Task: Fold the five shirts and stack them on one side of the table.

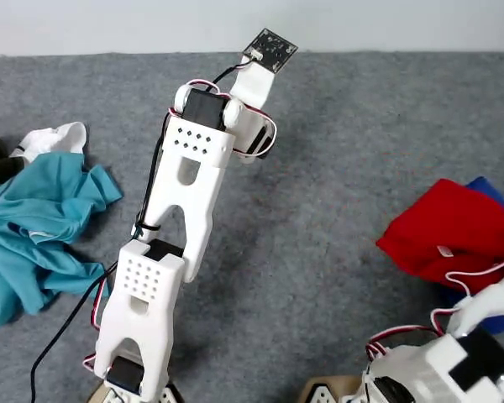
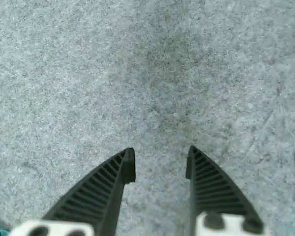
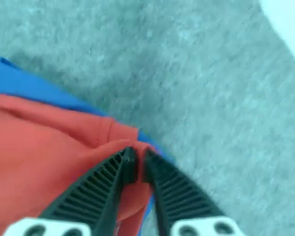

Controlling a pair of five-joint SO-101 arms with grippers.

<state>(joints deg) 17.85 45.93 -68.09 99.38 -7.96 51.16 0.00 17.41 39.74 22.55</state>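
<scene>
Right tool (image 3: 138, 161), nearly closed, at red shirt (image 3: 39, 147) atop blue shirt (image 3: 29, 81); left tool (image 2: 161, 162) spread above desk (image 2: 137, 59).

No legible text or numbers anywhere, small white tag (image 1: 443, 251) on the red shirt (image 1: 449, 220) too small to read

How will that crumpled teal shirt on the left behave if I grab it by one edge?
Probably floppy: the teal shirt lies in loose folds, so it should drape and trail rather than lift whole. Likely light, being thin cloth. It lies against the white cloth, so dragging may tug that along.
</scene>
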